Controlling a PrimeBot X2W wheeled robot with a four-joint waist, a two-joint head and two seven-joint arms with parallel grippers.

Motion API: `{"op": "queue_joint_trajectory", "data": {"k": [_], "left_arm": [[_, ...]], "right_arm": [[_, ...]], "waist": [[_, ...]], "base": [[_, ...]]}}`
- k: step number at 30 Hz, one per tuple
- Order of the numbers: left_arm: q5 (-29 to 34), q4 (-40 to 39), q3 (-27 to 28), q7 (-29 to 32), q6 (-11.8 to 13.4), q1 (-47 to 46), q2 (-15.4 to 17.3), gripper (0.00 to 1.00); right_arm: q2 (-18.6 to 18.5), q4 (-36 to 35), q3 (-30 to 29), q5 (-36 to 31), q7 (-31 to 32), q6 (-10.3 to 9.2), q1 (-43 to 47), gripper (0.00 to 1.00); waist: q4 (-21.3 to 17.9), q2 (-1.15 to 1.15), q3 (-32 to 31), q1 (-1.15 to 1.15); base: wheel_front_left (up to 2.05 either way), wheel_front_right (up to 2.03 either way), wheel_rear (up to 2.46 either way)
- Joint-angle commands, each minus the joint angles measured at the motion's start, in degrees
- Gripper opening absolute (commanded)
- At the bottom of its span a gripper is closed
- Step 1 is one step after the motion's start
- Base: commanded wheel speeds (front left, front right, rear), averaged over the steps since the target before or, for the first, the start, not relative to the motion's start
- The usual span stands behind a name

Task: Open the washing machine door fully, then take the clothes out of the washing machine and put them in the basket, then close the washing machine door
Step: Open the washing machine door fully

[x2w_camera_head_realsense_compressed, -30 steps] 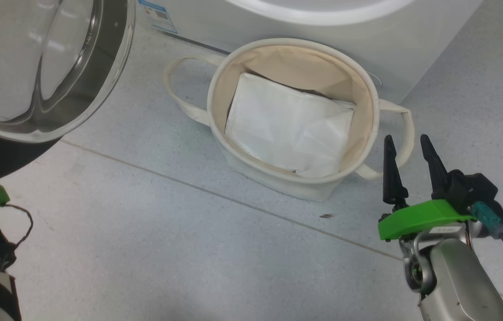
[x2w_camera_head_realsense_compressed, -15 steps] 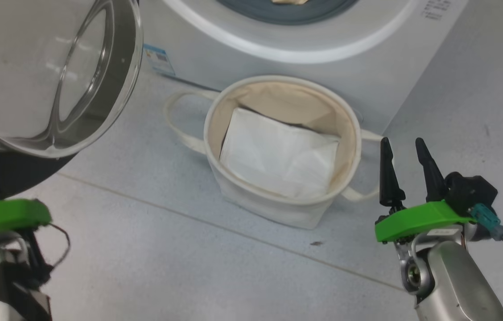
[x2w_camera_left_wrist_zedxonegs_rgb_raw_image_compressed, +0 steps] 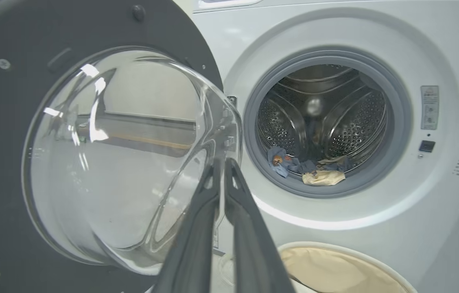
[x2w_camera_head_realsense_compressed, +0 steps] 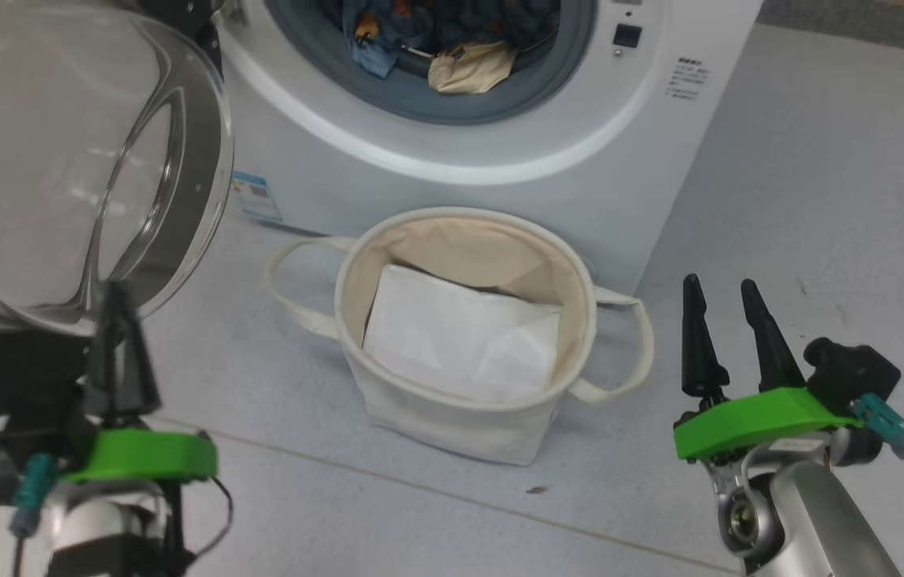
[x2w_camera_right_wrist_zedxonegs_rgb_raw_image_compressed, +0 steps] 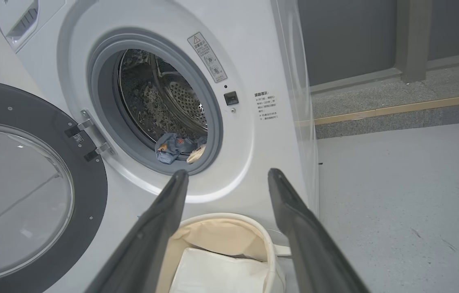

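Head view: door (x2w_camera_head_realsense_compressed: 43,176) swung wide open at far left, glass bowl bulging toward the cam. Washer (x2w_camera_head_realsense_compressed: 500,184) at far centre w/ clothes (x2w_camera_head_realsense_compressed: 436,32) heaped at the mouth's lower lip, blue pieces plus a beige one. Basket (x2w_camera_head_realsense_compressed: 452,425) stands on the floor (x2w_camera_head_realsense_compressed: 821,200) just in front of the washer, a white sheet (x2w_camera_head_realsense_compressed: 460,340) lying inside. L gripper (x2w_camera_head_realsense_compressed: 117,292) near left, fingers pressed together, empty, tips over the bowl's lower edge; contact can't be told. R gripper (x2w_camera_head_realsense_compressed: 719,284) near right, just right of the basket, fingers apart, empty. L wrist view: L gripper (x2w_camera_left_wrist_zedxonegs_rgb_raw_image_compressed: 223,162) closed in front of the bowl's right side; clothes (x2w_camera_left_wrist_zedxonegs_rgb_raw_image_compressed: 315,169) low in the drum (x2w_camera_left_wrist_zedxonegs_rgb_raw_image_compressed: 323,110), on the grey ring. R wrist view: R gripper (x2w_camera_right_wrist_zedxonegs_rgb_raw_image_compressed: 227,173) spread wide, nothing btwn; basket (x2w_camera_right_wrist_zedxonegs_rgb_raw_image_compressed: 229,215) rim seen btwn the fingers, clothes (x2w_camera_right_wrist_zedxonegs_rgb_raw_image_compressed: 176,146) at the mouth's bottom edge.
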Motion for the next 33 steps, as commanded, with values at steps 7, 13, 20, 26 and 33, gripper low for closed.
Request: {"op": "queue_joint_trajectory", "data": {"k": [7, 13, 20, 26, 33], "left_arm": [[0.35, -2.85, -6.4, -0.26, -3.1, 4.04, 0.44, 0.07], [-0.84, -0.49, -10.56, -0.25, -3.51, 6.18, 0.33, 0.0], [-1.52, -0.81, -12.0, -0.25, -2.29, 6.55, 0.29, 1.0], [-3.37, -0.16, -12.65, -0.26, -2.15, 7.45, 0.26, 1.0], [-4.24, 0.42, -12.86, -0.26, -2.7, 7.47, 0.26, 1.0]], "right_arm": [[0.59, -3.51, 0.83, 0.12, -0.7, 0.02, 1.85, 1.0], [0.59, -5.38, 0.54, -0.02, -0.7, 0.02, 3.55, 1.0], [0.59, -5.02, -0.35, 0.19, -0.7, 0.02, 4.57, 1.0], [0.59, -3.45, -0.24, -1.05, -0.7, 0.02, 4.44, 1.0], [0.59, -2.64, -0.34, -1.56, -0.7, 0.02, 4.06, 1.0]], "waist": [[-2.4, 0.0, -2.61, 0.0], [-4.53, 0.0, -2.84, 0.0], [-5.98, 0.0, -2.3, 0.0], [-6.39, 0.0, -2.19, 0.0], [-6.28, 0.0, -1.68, 0.0]], "base": [[0.0, 0.0, 0.0], [0.0, 0.0, 0.0], [0.0, 0.0, 0.0], [0.0, 0.0, 0.0], [0.0, 0.0, 0.0]]}}
